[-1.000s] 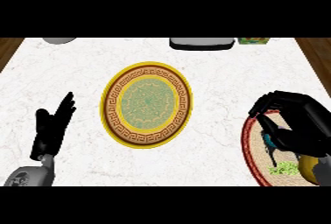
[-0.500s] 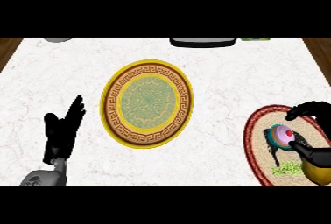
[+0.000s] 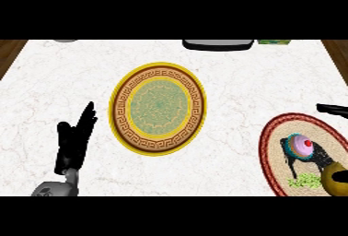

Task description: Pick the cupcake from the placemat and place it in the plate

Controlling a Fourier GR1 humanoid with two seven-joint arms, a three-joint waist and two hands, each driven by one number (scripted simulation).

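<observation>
The cupcake (image 3: pixel 301 146), with pink frosting, a red top and a teal wrapper, stands upright on the round red-rimmed placemat (image 3: pixel 272 138) at the right. Nothing is holding it. The yellow-rimmed patterned plate (image 3: pixel 158 108) lies at the counter's middle with nothing on it. My left hand (image 3: pixel 73 143) rests open, fingers up, left of the plate and apart from it. Of my right hand (image 3: pixel 332 109) only two black parts show at the right edge, above the placemat and clear of the cupcake.
A yellow rounded object (image 3: pixel 337 179) and a green patch (image 3: pixel 306 181) sit at the placemat's lower right. A dark container (image 3: pixel 217 44), a green item (image 3: pixel 275 42) and a grey object (image 3: pixel 66 40) line the far edge.
My right hand has drawn away to the right, off the placemat, and uncovered the cupcake. The left hand has shifted right, toward the plate.
</observation>
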